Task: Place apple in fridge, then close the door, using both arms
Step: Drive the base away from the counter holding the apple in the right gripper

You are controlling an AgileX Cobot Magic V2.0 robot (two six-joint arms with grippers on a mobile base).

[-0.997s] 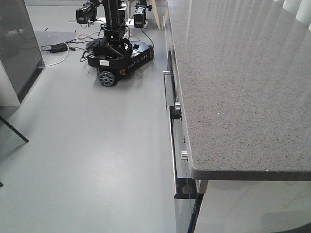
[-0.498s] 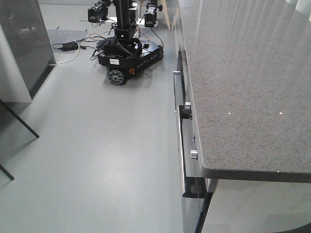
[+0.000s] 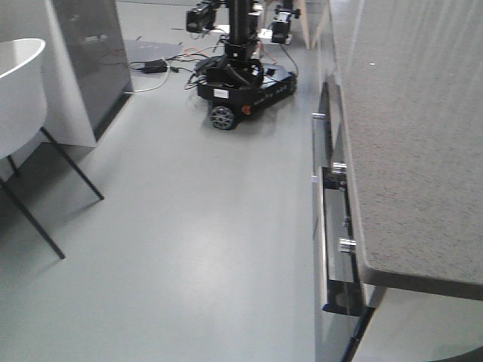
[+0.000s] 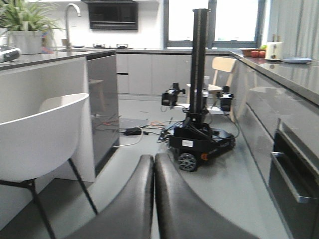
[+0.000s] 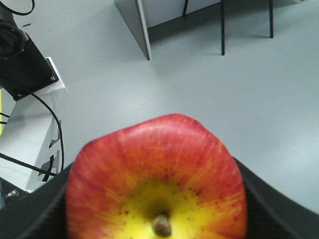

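The apple (image 5: 158, 159), red with a yellow dimple and a short stem, fills the lower part of the right wrist view. My right gripper (image 5: 155, 191) is shut on it, with black fingers (image 5: 271, 204) against both of its sides, above grey floor. In the left wrist view my left gripper (image 4: 153, 158) is shut, its two dark fingers pressed together with nothing between them. It points down the kitchen aisle. The fridge and its door are out of view. Neither arm shows in the front view.
A black wheeled robot base (image 3: 241, 87) with a tall mast stands ahead in the aisle, cables (image 3: 155, 68) on the floor beside it. A white chair (image 3: 19, 90) and a dark grey cabinet (image 3: 94, 53) are on the left. The stone counter (image 3: 423, 113) with drawer handles (image 3: 332, 226) runs along the right.
The front view has swung left. The counter and the wheeled base slid right in the picture, and the white chair came into view at the left.
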